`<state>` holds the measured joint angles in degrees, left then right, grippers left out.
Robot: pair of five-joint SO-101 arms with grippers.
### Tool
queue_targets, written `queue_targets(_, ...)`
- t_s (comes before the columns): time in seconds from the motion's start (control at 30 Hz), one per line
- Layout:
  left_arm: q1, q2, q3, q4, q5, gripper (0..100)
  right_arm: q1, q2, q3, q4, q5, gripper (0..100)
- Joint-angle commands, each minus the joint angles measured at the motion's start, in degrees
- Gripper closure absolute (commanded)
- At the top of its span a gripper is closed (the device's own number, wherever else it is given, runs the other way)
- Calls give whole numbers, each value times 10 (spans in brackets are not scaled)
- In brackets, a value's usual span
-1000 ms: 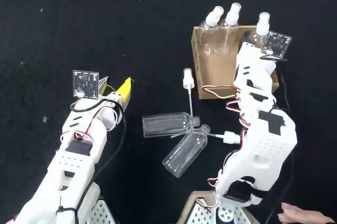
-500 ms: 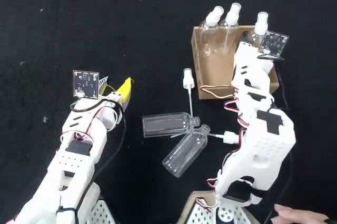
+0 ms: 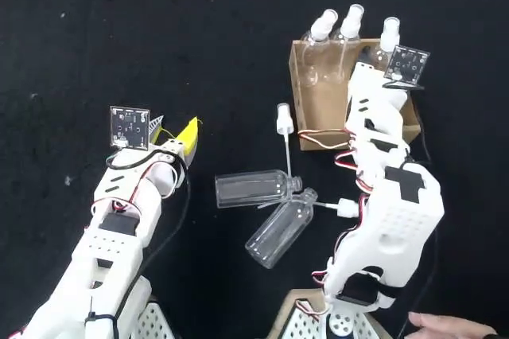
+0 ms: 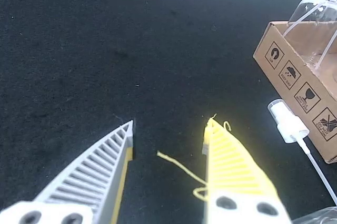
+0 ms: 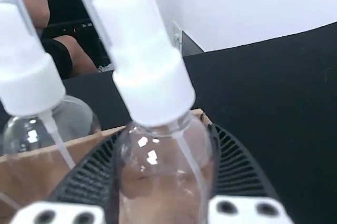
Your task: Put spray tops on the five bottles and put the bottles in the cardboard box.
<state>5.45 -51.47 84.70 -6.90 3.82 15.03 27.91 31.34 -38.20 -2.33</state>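
Part open around a capped bottle [image 5: 158, 182], right hand [image 5: 166, 132] is at the cardboard box [image 3: 322, 104]. Left hand [image 4: 170, 123] is hovering, fingers apart.

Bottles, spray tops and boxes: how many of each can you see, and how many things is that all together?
Bottles: 5 (3 capped at the box, 2 bare, lying down)
Spray tops: 5 (3 on bottles, 2 loose)
Box: 1
Total: 11
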Motion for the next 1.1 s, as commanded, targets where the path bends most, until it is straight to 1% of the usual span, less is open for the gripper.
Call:
queue_targets(0.0,4,-3,-12,-12,-3,791,-8,-7,-20,-11,2,846)
queue_targets(0.4,4,-2,-15,-12,-3,791,-8,-7,-19,-11,2,841)
queue_targets(0.57,3,-1,-19,-12,-3,791,-9,-7,-15,-11,-1,730)
queue_targets(0.7,3,-1,-19,-12,-3,791,-9,-7,-10,-11,-1,750)
queue_targets(0.87,3,-1,-19,-12,-3,791,-7,-10,-8,-11,-1,751)
queue_targets(1.07,3,-1,-18,-12,-3,791,-7,-71,37,-11,-2,750)
